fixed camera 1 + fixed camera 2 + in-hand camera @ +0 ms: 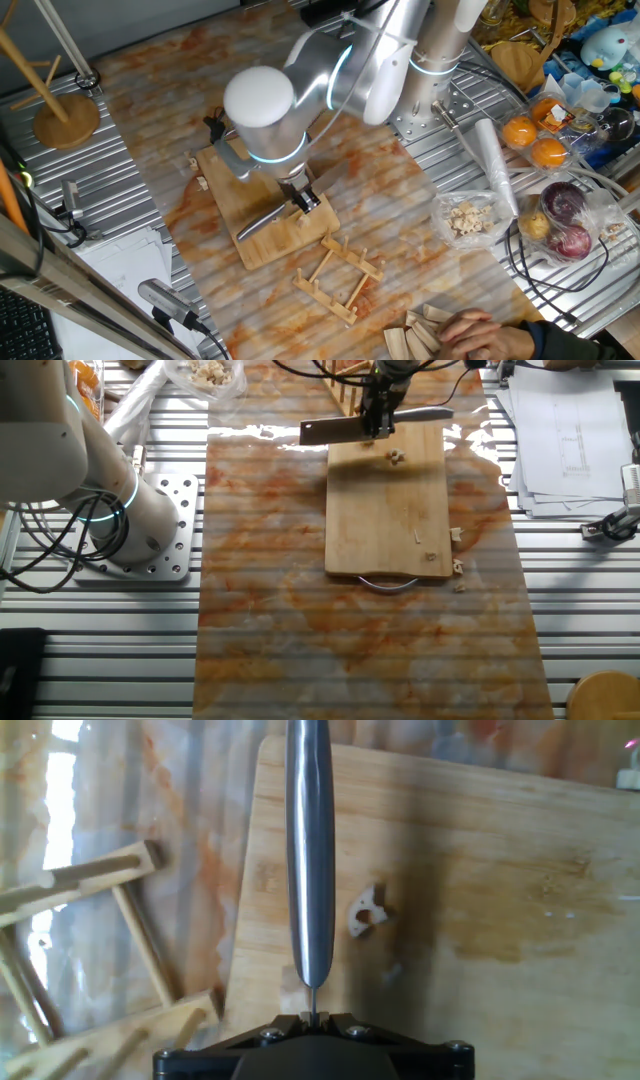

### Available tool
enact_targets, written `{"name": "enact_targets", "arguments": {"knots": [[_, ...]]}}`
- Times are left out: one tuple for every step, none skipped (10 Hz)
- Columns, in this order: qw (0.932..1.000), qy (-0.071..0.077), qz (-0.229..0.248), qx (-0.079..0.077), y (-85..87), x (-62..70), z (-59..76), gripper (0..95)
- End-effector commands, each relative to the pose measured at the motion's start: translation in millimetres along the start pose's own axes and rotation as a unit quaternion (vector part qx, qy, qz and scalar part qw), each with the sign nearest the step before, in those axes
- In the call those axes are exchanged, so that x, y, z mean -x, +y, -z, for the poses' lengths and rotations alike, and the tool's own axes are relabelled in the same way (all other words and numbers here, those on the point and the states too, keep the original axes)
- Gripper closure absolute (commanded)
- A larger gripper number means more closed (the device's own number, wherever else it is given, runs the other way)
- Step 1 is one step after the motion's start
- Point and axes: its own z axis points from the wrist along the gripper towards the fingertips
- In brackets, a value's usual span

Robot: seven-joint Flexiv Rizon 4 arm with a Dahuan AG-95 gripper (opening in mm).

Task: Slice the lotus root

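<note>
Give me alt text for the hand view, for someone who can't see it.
A steel knife held by the end effector extends over a wooden cutting board, just left of a small lotus root piece. A wooden rack lies left.

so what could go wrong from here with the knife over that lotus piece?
1. The knife sits beside the lotus root, not over it; a straight chop could miss.
2. The piece is tiny and unsecured, so it may skid or flick off the cutting board, like the bits already off its edge.
3. A person's hand is at the table edge.
</note>
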Motion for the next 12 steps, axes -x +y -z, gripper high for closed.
{"name": "enact_targets", "arguments": {"knots": [[0.9998,0.01,0.002,-0.017,-3.0,-1.9,2.5,95.0],[0.9995,0.013,0.005,-0.028,-9.2,-8.7,5.4,95.0],[0.9994,0.012,0.004,-0.032,-13.2,-12.6,6.4,95.0],[0.9992,0.009,0.012,-0.037,-21.9,-17.2,7.4,95.0],[0.9988,0.01,0.02,-0.043,-29.9,-20.2,9.1,95.0],[0.9983,0.011,0.028,-0.049,-40.5,-22.9,11.3,95.0],[0.9984,0.009,0.031,-0.046,-47.2,-24.1,13.0,95.0],[0.9991,0.002,0.029,-0.03,-48.0,-24.1,16.3,95.0],[0.9994,-0.007,0.028,-0.017,-44.4,-23.9,20.3,95.0],[0.9995,-0.013,0.028,-0.013,-34.0,-20.0,32.8,95.0],[0.9998,-0.013,0.016,-0.003,-18.6,-8.7,55.1,95.0],[0.9998,-0.013,0.006,0.01,-8.8,0.4,68.1,95.0]]}}
